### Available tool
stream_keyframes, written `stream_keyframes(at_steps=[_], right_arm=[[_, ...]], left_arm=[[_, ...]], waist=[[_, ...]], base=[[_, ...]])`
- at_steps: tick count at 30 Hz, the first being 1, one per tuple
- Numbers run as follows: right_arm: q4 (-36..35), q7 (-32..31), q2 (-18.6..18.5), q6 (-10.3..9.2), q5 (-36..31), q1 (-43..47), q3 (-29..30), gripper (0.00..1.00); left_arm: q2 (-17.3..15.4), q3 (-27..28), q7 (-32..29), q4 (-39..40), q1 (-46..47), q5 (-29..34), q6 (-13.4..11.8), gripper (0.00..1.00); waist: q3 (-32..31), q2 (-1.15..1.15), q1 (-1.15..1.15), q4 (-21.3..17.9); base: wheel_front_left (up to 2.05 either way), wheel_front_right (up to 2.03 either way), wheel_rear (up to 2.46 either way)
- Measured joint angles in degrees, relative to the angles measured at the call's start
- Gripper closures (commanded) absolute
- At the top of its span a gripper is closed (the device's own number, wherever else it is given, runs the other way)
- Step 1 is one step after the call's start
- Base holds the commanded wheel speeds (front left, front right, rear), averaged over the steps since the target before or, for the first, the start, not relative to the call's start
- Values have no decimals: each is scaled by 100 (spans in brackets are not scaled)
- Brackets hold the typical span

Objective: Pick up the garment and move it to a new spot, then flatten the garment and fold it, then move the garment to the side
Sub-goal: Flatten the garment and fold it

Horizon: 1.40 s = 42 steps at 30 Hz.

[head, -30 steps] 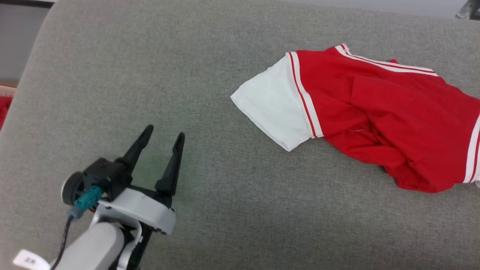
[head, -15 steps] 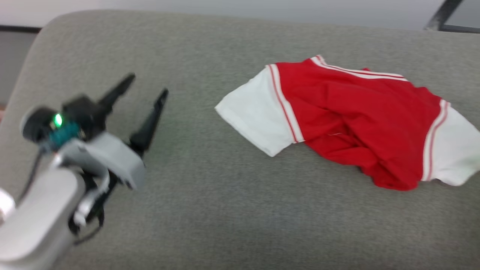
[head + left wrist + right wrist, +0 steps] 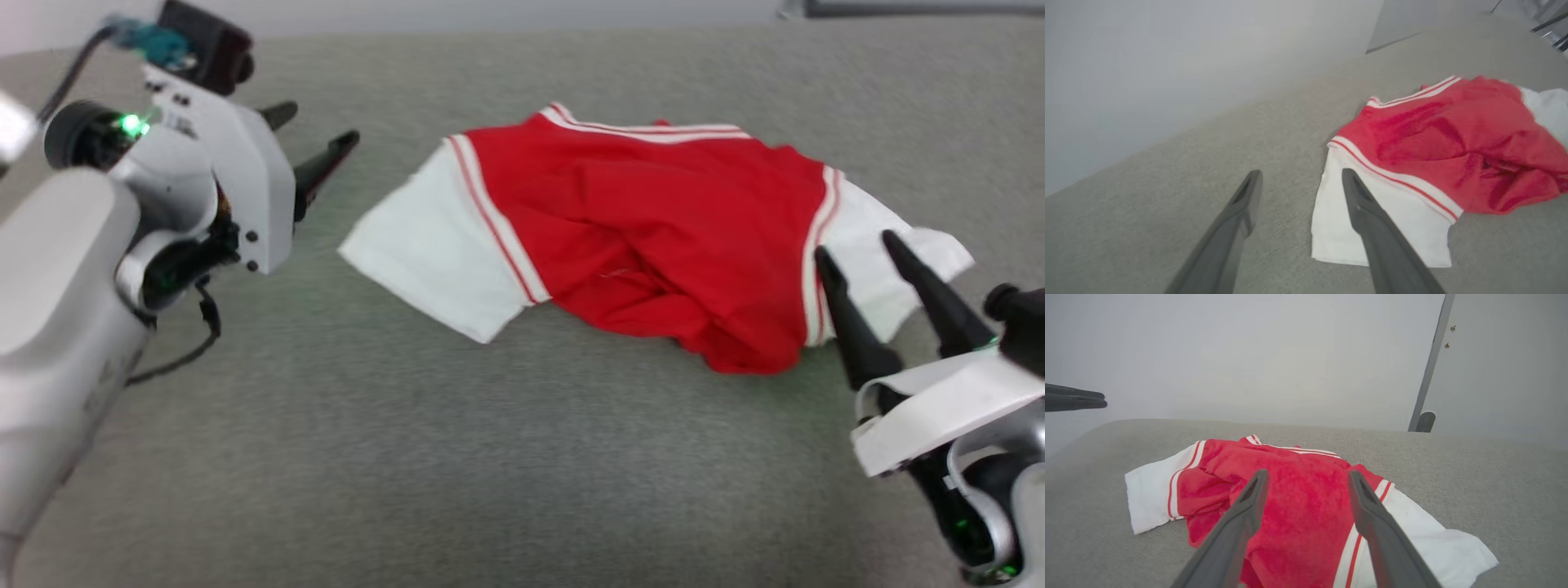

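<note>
Grey cushion [image 3: 490,457] is carrying the garment [image 3: 637,220], lying crumpled between your 2 claws. Your right claw [image 3: 856,247] is now coming in wide at its white sleeve, and your left claw [image 3: 314,126] is lifting, wide too. You're likely lining up the flattening.

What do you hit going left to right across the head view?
left gripper → garment (white sleeve first, then the red body) → right gripper. The garment's other white sleeve overlaps the right gripper, so it is left out.

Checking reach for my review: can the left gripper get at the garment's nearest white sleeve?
Probably yes: the open left gripper points at that sleeve of the garment, only bare grey surface between.
</note>
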<state>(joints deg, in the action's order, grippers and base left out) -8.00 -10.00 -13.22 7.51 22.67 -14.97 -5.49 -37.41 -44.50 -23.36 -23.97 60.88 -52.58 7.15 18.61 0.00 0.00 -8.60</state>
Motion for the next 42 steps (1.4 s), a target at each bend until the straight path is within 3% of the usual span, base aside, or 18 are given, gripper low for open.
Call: stream_keyframes(at_steps=[2,5,11,23,35,36,37,39,42], right_arm=[[-81,42,75,0,-5,26,-85,0],[-177,93,155,0,-21,20,-222,0],[-231,202,263,0,-100,-22,-369,0],[-13,355,314,0,-84,-154,-339,0],[-16,369,331,0,-79,-209,-276,0],[-18,366,330,0,-63,-214,-275,0],[-19,343,326,0,-24,-218,-277,0],[-14,285,285,0,20,-264,-303,0],[54,0,54,0,110,-530,-448,0]], left_arm=[[-3,-316,-404,-222,289,-88,19,0],[-49,-642,-1026,-425,530,-711,20,0],[-356,-1156,-1706,-809,1019,-1162,23,0],[-464,-1406,-2173,-916,1524,-2193,14,0],[-486,-1904,-2493,-463,1721,-2377,-4,0],[-486,-1959,-2492,-458,1752,-2348,-3,18],[-489,-2017,-2480,-444,1780,-2299,-3,56],[-504,-2084,-2415,-445,1803,-2281,-3,100],[-519,-2154,-2338,-463,1855,-2313,-3,100]], waist=[[109,0,0,-133],[303,0,0,-326],[707,0,0,-707],[1238,0,0,-1139],[1305,0,0,-1103],[1313,0,0,-1106],[1321,0,0,-1110],[1336,0,0,-1117],[1363,0,0,-1118]], base=[[0,0,0],[0,0,0],[0,0,0],[0,0,0],[0,0,0],[0,0,0],[0,0,0],[0,0,0],[0,0,0]])
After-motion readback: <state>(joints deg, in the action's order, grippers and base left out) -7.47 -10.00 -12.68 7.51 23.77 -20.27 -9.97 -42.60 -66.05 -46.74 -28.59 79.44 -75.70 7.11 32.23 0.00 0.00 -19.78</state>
